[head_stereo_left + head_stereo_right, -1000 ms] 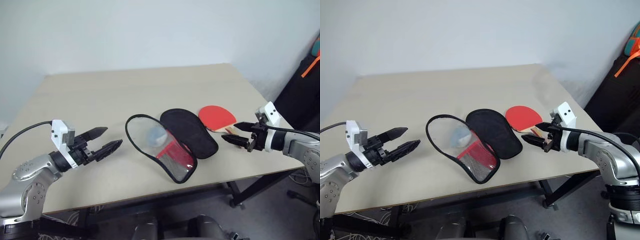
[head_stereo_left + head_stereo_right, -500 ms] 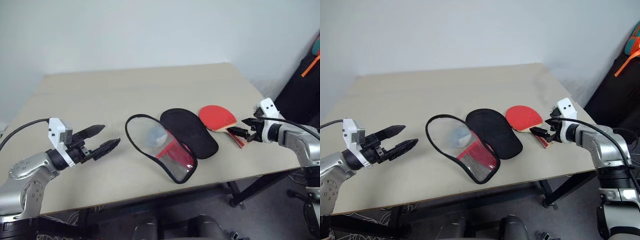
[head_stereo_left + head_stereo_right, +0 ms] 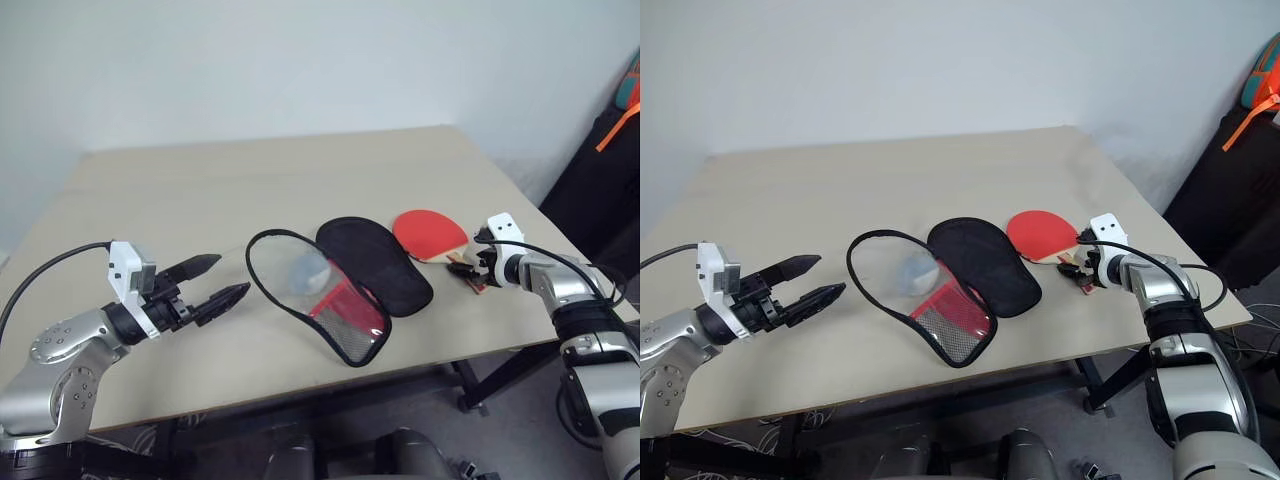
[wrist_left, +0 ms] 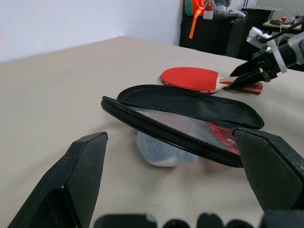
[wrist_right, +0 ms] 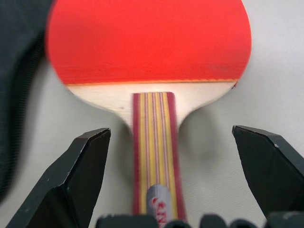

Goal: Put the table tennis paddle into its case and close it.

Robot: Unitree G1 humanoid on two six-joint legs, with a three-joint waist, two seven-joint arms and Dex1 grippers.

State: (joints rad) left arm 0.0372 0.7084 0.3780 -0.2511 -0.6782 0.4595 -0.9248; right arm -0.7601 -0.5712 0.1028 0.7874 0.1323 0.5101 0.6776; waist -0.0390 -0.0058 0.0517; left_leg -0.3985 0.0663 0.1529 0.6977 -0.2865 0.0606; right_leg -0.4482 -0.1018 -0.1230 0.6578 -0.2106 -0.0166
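Bare table (image 3: 200, 190) behind, case (image 3: 340, 285) blocking paddle's (image 3: 432, 232) left

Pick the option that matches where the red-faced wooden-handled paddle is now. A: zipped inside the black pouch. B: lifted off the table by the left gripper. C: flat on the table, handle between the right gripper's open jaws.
C: the red-faced wooden-handled paddle lies flat on the beige table, its handle between the open jaws of the right gripper.

Beige table (image 3: 200, 190), pale wall (image 3: 300, 60), small grey-blue lump (image 4: 161, 151), black bag with orange strap (image 3: 600, 170)

red paddle (image 3: 431, 231) striped handle, black case (image 3: 374, 263)
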